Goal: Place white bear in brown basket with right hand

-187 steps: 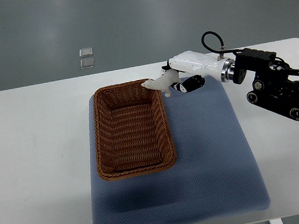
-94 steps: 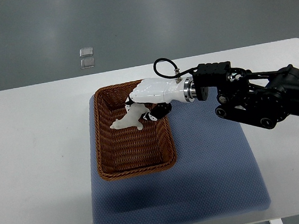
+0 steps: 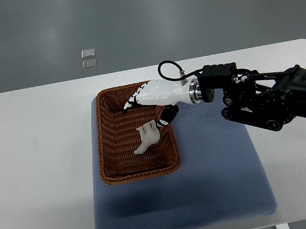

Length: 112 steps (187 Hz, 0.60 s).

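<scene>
A white table [image 3: 37, 159] is seen on a grey floor, and a blue-grey padded mat [image 3: 219, 173] is spread over its middle. Nearest the camera, the mat is left bare. Further in, a brown woven wicker basket [image 3: 109, 152] is set on the mat's left half. The small white bear figure [image 3: 147, 137] is found inside the basket, lying on the woven floor near the right wall, apart from the hand above it. Over the basket's far right corner the white right hand [image 3: 150, 99] is held, its fingers [image 3: 132, 101] spread loosely and nothing gripped in them. The black arm [image 3: 266, 100] is seen entering from the right. The placement is judged essentially done; only the hand's withdrawal appears to be left. Beyond the table, two small clear squares [image 3: 88, 58] are seen on the floor. The left arm is not in view.
</scene>
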Each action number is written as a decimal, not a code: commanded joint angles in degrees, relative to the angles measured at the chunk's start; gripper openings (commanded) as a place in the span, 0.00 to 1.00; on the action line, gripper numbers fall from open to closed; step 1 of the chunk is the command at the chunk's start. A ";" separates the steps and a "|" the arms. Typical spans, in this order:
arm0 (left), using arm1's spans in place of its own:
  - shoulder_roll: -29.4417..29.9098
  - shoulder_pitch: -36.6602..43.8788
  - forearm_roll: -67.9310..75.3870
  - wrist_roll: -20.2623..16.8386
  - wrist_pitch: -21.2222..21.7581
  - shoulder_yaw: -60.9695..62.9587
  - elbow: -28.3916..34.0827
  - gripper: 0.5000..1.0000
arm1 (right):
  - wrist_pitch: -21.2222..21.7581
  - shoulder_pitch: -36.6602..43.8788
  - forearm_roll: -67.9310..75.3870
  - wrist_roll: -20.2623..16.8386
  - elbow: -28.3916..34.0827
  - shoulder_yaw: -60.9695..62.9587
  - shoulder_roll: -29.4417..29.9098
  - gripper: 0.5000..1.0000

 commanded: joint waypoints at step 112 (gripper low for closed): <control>0.00 0.00 0.00 0.00 -0.01 -0.01 0.00 1.00 | -0.08 -6.72 23.25 -2.96 -9.32 22.29 -1.09 0.70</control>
